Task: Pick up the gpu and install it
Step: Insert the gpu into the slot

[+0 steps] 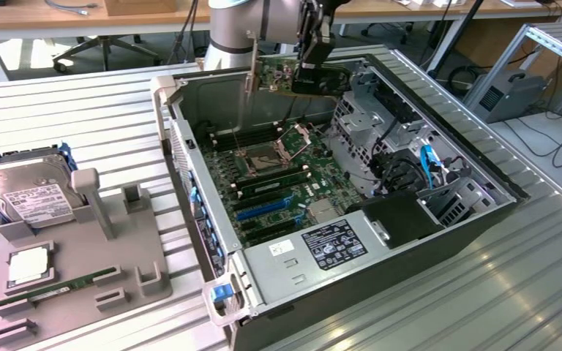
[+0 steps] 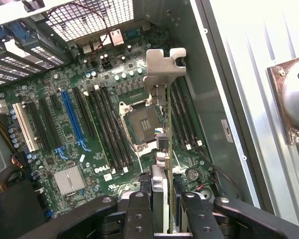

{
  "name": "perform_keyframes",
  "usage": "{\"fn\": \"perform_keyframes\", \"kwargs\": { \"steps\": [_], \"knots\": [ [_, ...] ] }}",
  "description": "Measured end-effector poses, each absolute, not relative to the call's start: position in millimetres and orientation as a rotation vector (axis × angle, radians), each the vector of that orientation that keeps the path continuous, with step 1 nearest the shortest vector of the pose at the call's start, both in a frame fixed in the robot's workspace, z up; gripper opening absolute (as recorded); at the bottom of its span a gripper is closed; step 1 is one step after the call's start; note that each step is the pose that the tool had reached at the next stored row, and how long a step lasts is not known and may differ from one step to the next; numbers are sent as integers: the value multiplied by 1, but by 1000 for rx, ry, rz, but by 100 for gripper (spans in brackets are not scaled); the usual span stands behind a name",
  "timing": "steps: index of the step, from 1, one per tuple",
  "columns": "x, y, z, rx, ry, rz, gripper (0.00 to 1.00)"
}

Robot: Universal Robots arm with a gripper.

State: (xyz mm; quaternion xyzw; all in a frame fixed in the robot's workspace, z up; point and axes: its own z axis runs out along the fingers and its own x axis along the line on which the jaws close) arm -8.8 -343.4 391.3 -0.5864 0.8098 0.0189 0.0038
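The gpu [image 1: 281, 74] has a green circuit board, a black shroud and a silver bracket, and the tool [image 2: 167, 219] is black. The motherboard [image 2: 89, 134] is dark green, with one bright blue slot [image 2: 72, 122], one white slot [image 2: 22, 127] and black ones between. The case [image 1: 213, 102] is pale grey metal inside. The counter [image 1: 437, 307] is silvery with a ribbed line pattern, and on it a grey holder [image 1: 96, 278] carries a silver hard drive [image 1: 27, 194] with a white label and a thin green RAM stick [image 1: 56, 287].
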Motion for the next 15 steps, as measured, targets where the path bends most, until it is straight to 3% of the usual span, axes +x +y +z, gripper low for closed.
{"fn": "perform_keyframes", "kwargs": {
  "steps": [15],
  "knots": [
    [-9, -341, 391, -1911, 2485, 59, 27]
  ]
}}
